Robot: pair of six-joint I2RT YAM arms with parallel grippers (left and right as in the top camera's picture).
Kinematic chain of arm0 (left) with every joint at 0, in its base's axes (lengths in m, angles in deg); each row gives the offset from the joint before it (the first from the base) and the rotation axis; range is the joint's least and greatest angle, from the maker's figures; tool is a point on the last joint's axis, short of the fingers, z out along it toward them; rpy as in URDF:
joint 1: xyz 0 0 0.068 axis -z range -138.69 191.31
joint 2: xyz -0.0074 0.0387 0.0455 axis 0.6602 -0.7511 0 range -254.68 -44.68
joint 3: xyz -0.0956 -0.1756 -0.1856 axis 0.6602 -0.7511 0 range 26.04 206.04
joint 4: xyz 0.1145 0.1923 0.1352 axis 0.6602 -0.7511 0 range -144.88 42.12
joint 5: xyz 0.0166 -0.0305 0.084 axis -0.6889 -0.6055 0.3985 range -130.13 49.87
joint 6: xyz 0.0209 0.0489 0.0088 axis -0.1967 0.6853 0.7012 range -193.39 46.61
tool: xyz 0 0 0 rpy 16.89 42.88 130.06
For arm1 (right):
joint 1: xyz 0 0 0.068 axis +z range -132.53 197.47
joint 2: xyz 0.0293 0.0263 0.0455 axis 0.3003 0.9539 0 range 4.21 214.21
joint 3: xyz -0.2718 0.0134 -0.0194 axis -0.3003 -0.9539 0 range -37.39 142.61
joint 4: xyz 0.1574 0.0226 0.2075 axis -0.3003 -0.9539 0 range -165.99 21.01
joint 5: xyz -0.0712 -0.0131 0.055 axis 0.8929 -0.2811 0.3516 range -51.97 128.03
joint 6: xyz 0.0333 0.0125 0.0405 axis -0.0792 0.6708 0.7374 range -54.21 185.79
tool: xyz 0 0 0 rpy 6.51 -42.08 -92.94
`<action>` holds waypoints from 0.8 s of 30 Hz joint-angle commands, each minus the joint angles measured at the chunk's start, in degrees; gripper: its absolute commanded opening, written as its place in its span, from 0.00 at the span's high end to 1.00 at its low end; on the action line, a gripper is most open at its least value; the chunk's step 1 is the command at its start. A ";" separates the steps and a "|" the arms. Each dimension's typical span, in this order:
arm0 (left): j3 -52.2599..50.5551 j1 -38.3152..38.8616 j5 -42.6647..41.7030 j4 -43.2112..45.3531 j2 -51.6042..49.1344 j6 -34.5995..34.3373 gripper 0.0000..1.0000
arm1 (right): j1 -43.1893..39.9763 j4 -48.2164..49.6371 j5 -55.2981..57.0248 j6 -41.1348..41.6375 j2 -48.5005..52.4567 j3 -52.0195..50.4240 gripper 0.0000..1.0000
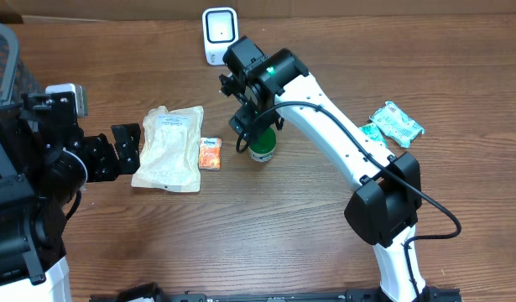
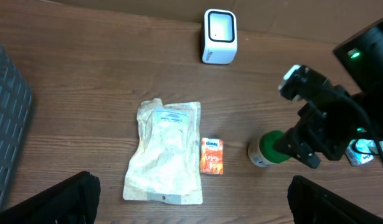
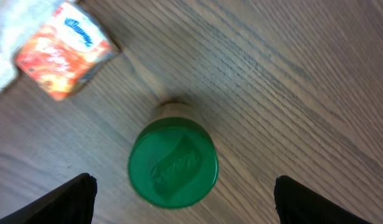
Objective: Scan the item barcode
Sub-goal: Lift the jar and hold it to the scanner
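A small white jar with a green lid [image 1: 263, 149] stands upright on the wooden table. My right gripper [image 1: 254, 126] hangs straight above it. In the right wrist view the round green lid [image 3: 173, 167] sits between the two dark fingertips of the right gripper [image 3: 188, 202], which is open and touches nothing. The white scanner [image 1: 219, 35] stands at the table's back edge. My left gripper [image 1: 126, 149] is open at the left, just beside a white pouch [image 1: 168, 148]. In its own view the left gripper [image 2: 194, 208] holds nothing, and the pouch [image 2: 166, 149] lies ahead of it.
A small orange packet [image 1: 210, 154] lies between the pouch and the jar. Two teal packets [image 1: 396, 123] lie at the far right. A dark mesh basket [image 1: 2, 59] stands at the left edge. The scanner [image 2: 219, 36] also shows in the left wrist view.
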 commanded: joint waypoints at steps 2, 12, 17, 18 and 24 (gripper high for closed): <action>1.09 -0.26 0.13 0.02 0.04 1.16 0.01 | -0.07 2.95 1.95 0.37 -1.33 -3.10 0.11; 1.09 -0.26 0.13 0.02 0.04 1.16 0.00 | -0.04 9.92 1.64 0.13 -1.33 -11.08 0.11; 1.09 -0.26 0.13 0.04 0.04 1.16 0.00 | -0.07 12.35 1.46 0.13 -1.33 -14.08 0.13; 1.09 -0.26 0.13 0.04 0.04 1.16 0.00 | -0.07 12.52 1.49 0.15 -1.33 -14.08 0.15; 1.09 -0.26 0.15 0.04 0.04 1.16 0.00 | -0.11 13.14 1.53 0.15 -1.33 -14.05 0.53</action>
